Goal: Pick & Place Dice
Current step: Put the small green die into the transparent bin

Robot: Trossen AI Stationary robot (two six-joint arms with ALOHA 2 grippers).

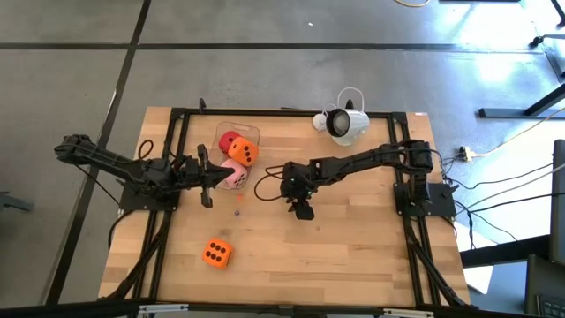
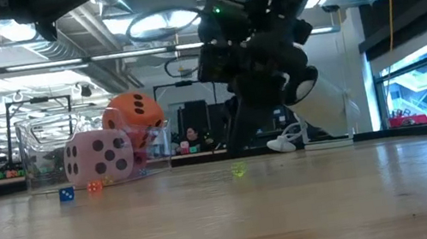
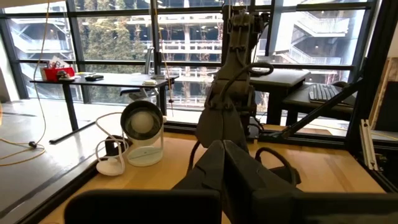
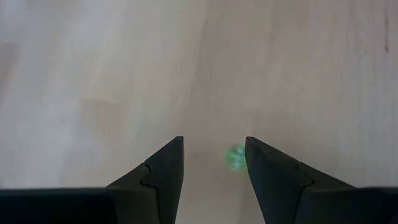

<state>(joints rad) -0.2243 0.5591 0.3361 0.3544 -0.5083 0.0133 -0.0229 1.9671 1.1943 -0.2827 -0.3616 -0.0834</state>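
Fingers of the right gripper (image 4: 213,165) are standing apart, empty, over a small green die mid-table. Left gripper (image 1: 208,181) fingers are pressed together beside the clear tub (image 1: 221,132) holding pink die (image 1: 234,174), red die (image 1: 229,140) and orange die (image 1: 244,152); second orange die (image 1: 216,253) is sitting at 7 o'clock.

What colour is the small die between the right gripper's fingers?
Green small die; the right wrist view shows it best.
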